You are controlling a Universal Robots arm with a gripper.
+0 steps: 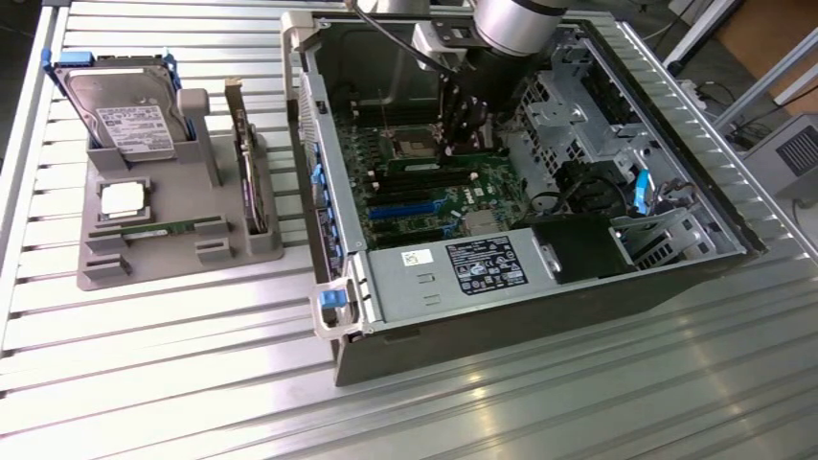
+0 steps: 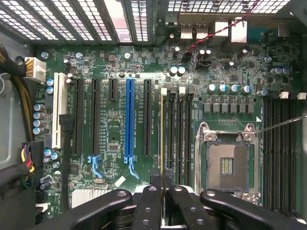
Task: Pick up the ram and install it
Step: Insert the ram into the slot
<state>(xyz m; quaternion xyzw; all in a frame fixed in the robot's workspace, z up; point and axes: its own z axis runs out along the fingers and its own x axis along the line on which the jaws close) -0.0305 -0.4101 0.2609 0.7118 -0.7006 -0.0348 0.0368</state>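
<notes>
My gripper [image 1: 457, 120] reaches down into the open computer case [image 1: 422, 307], over the motherboard's memory slots [image 2: 180, 129]. In the wrist view the black fingers [image 2: 148, 201] are pressed together on a thin green-gold board seen edge-on, the ram [image 2: 161, 134]. It stands along the memory slot nearest the expansion slots, beside the empty CPU socket [image 2: 228, 165]. Whether it is pushed fully into the slot I cannot tell. Another slim green stick [image 1: 160, 228] lies on the grey holder [image 1: 179, 259] at the exterior view's left.
The holder also carries a hard drive [image 1: 122, 110], a square silver CPU chip [image 1: 124, 196] and an upright expansion card [image 1: 249, 163]. Inside the case are the blue expansion slot [image 2: 129, 120], the power supply [image 1: 461, 273], cables [image 1: 576, 192] and a drive cage [image 1: 576, 105]. Everything rests on a slatted metal table [image 1: 192, 364].
</notes>
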